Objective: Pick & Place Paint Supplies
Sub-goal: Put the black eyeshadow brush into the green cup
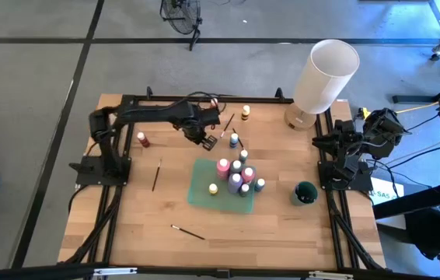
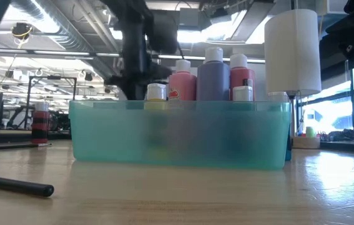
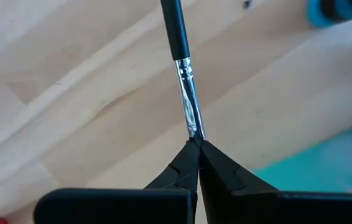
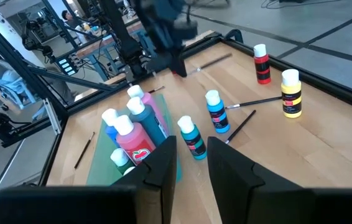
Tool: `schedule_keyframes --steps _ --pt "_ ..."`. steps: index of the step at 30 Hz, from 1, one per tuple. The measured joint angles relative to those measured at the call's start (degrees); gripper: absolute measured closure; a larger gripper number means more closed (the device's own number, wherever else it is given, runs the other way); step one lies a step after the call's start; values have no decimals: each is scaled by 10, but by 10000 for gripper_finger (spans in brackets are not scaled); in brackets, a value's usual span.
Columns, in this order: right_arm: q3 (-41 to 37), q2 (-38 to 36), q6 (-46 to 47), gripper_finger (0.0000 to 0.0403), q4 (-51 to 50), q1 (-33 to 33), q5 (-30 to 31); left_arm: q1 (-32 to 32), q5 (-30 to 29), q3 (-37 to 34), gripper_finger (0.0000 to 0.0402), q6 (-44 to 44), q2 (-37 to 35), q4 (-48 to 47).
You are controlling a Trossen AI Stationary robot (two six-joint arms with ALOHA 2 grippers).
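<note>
A wooden table (image 1: 267,225) holds a teal tray (image 1: 201,190) near its middle, with a cluster of small paint bottles (image 1: 235,175) standing in its right part: pink, purple, yellow and teal among them.

The left gripper (image 3: 198,144) reaches over the table just behind the tray, its fingers pinched together on the metal-collared tip of a dark-handled brush (image 3: 185,74). A blue bottle (image 1: 234,140) stands close by, and a red bottle (image 1: 142,139) and a yellow bottle (image 1: 246,113) stand farther off. Four more brushes (image 1: 156,175) lie loose on the wood.

The right gripper (image 4: 191,155) waits at the table's right edge, fingers narrowly apart, holding nothing.
</note>
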Motion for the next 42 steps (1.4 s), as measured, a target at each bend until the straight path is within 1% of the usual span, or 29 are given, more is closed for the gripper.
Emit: schedule_keyframes --steps 3,7,10,12,15,17,20,22,24,26,30,32,33,35,36,39,42 --pt "0 0 0 311 0 0 0 -11 -2 0 399 -21 -44 -1" --pt "0 0 -4 311 6 0 -1 -26 7 0 399 -59 -122 15" --pt "0 0 -60 311 46 0 -11 -40 20 0 399 -81 -181 66" --pt "0 2 -141 311 96 0 -14 -52 31 1 399 -89 -214 118" --pt "0 14 -306 311 197 0 -25 -74 50 1 399 -100 -243 205" --pt "0 27 -418 311 268 0 -30 -87 62 1 399 -100 -251 269" --pt "3 53 -560 309 359 0 -30 -105 72 1 399 -100 -249 346" --pt "17 75 -632 305 393 0 -23 -116 75 1 399 -100 -240 379" --pt "31 102 -679 302 419 0 9 -127 76 1 399 -102 -229 410" --pt "44 124 -719 302 436 0 21 -136 76 1 399 -108 -217 434" --pt "55 156 -738 304 436 0 15 -157 78 1 399 -118 -184 488" --pt "55 169 -741 304 434 0 14 -166 92 1 399 -128 -166 528" --pt "57 175 -757 304 433 0 9 -171 99 1 399 -130 -158 550" --pt "69 192 -784 304 411 2 -9 -180 110 1 399 -141 -140 586" --pt "79 203 -788 304 396 4 -7 -183 115 1 399 -146 -131 601" --pt "127 239 -770 304 320 13 27 -191 127 1 399 -163 -106 642" --pt "190 282 -703 304 190 26 52 -195 143 2 399 -189 -83 683"
